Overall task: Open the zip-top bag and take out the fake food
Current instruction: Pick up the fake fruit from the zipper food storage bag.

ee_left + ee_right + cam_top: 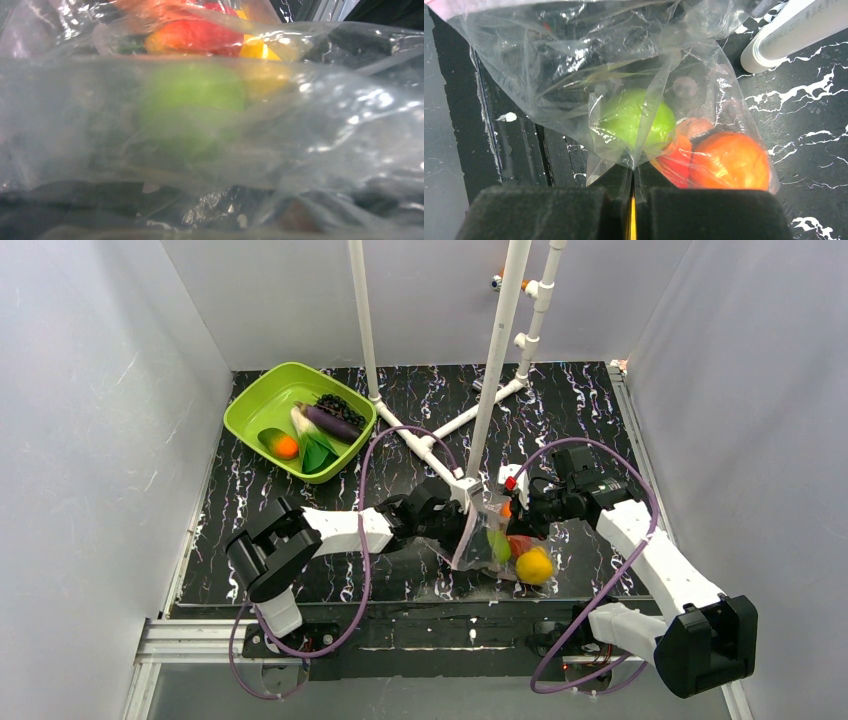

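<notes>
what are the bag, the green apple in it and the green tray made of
The zip-top bag looks like thin clear plastic film, glossy: it crinkles and glints. The green apple is likely moulded plastic, smooth with even colour and soft sheen. The tray seems rigid plastic, uniform lime green, slightly shiny.

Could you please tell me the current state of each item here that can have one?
bag: pinched in the right gripper, not empty, mouth unclear.
right gripper: shut on the bag.
left gripper: at the bag, open or shut unclear.
apple: inside the bag.
tray: partly filled.
</notes>
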You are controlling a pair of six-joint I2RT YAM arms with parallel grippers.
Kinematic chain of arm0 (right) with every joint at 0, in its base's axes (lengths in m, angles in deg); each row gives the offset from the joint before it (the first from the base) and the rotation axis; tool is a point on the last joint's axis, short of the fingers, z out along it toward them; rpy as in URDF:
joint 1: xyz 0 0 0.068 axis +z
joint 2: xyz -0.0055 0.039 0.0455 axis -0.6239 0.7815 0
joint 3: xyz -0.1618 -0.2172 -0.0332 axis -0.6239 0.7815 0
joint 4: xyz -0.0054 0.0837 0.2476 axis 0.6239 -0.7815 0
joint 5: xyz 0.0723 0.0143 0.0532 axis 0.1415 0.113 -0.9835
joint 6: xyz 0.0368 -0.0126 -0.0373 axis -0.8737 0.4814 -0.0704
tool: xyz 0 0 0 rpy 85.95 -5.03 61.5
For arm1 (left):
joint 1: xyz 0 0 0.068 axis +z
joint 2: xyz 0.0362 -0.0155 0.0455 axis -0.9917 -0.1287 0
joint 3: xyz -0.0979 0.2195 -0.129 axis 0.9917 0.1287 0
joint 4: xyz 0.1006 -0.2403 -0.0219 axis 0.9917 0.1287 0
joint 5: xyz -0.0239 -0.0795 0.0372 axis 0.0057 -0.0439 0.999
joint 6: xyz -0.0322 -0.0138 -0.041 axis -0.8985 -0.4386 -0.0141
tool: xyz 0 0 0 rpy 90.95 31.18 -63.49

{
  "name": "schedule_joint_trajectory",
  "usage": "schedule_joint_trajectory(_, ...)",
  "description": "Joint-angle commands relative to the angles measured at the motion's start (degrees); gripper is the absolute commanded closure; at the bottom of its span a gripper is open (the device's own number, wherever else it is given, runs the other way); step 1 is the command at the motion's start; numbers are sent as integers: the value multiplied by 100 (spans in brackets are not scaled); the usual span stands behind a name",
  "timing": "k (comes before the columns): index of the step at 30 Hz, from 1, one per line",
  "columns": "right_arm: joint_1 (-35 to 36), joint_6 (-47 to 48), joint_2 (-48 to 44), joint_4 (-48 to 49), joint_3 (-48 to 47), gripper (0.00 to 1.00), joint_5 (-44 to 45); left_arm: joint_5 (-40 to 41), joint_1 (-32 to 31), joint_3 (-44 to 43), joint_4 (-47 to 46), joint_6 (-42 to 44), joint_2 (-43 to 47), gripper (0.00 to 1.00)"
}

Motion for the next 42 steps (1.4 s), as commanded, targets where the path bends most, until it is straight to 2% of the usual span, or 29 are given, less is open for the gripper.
schedule_joint_trajectory(1, 29, -93, -53, 194, 114, 99, -256, 258, -182, -302, -170, 53, -80, 22)
schedule_joint_trajectory(7, 29, -122, -34, 248, 174, 99, -279, 860, -421, -582, 291, 302, -147, 35)
schedule_joint_trajectory(10, 29, -131, -38, 275, 206, 99, -284, 1169, -554, -633, 371, 509, -80, 37)
schedule_joint_trajectory(16, 29, -148, -30, 293, 228, 99, -300, 1325, -689, -800, 341, 855, -133, 21)
schedule_joint_trajectory(26, 29, -156, 57, 336, 285, 99, -115, 1529, -751, -1100, 293, 1190, -759, 4)
schedule_joint_trajectory(30, 22, -173, 59, 337, 293, 99, -62, 1809, -751, -1138, 311, 1151, -1042, 5)
schedule_joint_trajectory(33, 7, -179, 60, 342, 294, 99, -50, 2109, -783, -1109, 195, 1062, -1137, 15)
schedule_joint_trajectory(37, -13, -183, 58, 336, 303, 99, -69, 2401, -824, -1148, 180, 1108, -1118, 22)
schedule_joint_trajectory(38, -19, -180, 60, 336, 303, 99, -78, 2400, -833, -1139, 156, 1129, -1090, 21)
schedule_joint_trajectory(42, -39, -179, 53, 322, 294, 99, -81, 2323, -834, -940, -151, 1261, -884, 6)
